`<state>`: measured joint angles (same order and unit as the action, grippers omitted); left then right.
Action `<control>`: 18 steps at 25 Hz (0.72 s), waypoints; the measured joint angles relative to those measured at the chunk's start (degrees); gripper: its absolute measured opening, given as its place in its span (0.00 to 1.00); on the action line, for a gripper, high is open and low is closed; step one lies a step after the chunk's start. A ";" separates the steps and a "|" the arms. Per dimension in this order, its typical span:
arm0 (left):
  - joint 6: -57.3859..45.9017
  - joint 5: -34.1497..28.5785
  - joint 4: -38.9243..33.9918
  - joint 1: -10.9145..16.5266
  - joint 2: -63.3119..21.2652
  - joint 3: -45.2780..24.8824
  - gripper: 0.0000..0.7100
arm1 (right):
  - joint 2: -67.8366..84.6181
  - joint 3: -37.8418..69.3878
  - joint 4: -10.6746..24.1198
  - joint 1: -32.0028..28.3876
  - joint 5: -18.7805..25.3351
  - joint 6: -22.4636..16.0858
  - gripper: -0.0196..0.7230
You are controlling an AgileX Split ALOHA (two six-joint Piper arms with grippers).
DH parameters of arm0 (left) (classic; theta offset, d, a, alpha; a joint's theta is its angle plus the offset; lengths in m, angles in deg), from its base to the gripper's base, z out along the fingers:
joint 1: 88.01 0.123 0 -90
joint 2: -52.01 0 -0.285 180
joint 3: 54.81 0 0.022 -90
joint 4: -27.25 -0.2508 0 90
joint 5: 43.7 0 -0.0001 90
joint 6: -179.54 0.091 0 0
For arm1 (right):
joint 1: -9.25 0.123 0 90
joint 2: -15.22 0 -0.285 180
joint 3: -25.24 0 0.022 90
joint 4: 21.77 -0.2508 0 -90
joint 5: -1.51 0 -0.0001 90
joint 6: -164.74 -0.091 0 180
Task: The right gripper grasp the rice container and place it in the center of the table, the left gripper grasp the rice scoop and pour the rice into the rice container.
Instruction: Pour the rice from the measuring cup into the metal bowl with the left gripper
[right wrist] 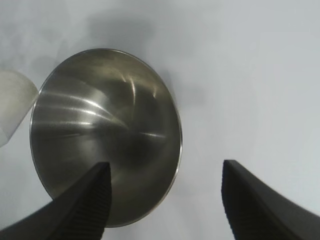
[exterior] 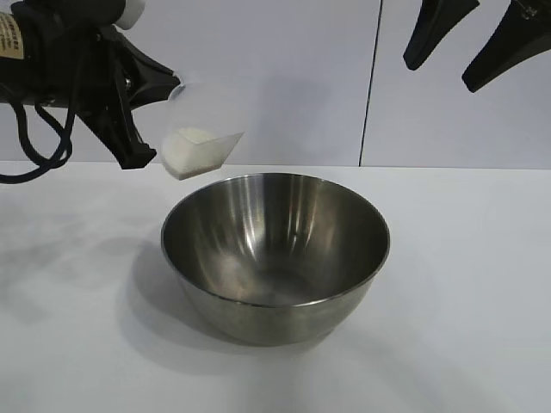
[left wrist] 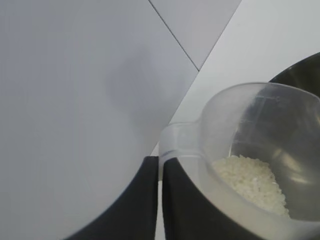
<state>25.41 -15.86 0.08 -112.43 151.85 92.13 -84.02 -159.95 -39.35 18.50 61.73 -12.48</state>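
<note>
**A:** So where's this at? The rice container [exterior: 275, 254] is sitting on the white counter [exterior: 465, 284], roughly mid-counter, and the inside looks empty to me, just shiny steel.

**B:** Yep, nothing poured yet as far as I can see. The left hand [exterior: 142, 120] has its fingers pressed onto the small side handle of the rice scoop [exterior: 200, 151], and the scoop hangs in the air just behind and above the container's left rim. It's tipped toward the container, so the rice [left wrist: 250, 182] has slid into a heap against the low wall.

**A:** Why hold it by the handle, though?

**B:** My guess: it keeps the fingers clear of the mouth, so grains can run out without hitting anything. In the left wrist view the dark rim of the container only peeks in past the scoop, so the lip may not be fully over the opening. I'd want it a bit further in before tipping more, or the rice lands on the counter.

**A:** And the right hand [exterior: 478, 43]?

**B:** Up high at the right, fingers spread wide, holding nothing. The right wrist view looks straight down on the container between them. Looks like its placing job is done and it's out of the pour's way.
</note>
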 joint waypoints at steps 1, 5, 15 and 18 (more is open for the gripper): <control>1.30 -0.36 0.06 -0.07 0.00 0.00 0.01 | 0.00 0.00 0.00 0.00 -0.05 0.00 0.62; 6.00 -0.58 0.67 -0.07 0.00 0.00 0.01 | 0.00 0.00 0.00 0.00 -0.12 0.00 0.62; 17.02 -0.42 4.44 -1.09 0.00 0.49 0.01 | 0.00 0.00 -0.07 0.00 -0.17 0.00 0.62; 19.93 -0.42 5.78 -2.69 0.00 1.15 0.01 | 0.00 0.00 -0.09 0.00 -0.17 0.00 0.62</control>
<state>45.34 -16.28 5.86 -115.12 151.85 93.28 -84.02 -159.95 -39.44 18.50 61.56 -12.48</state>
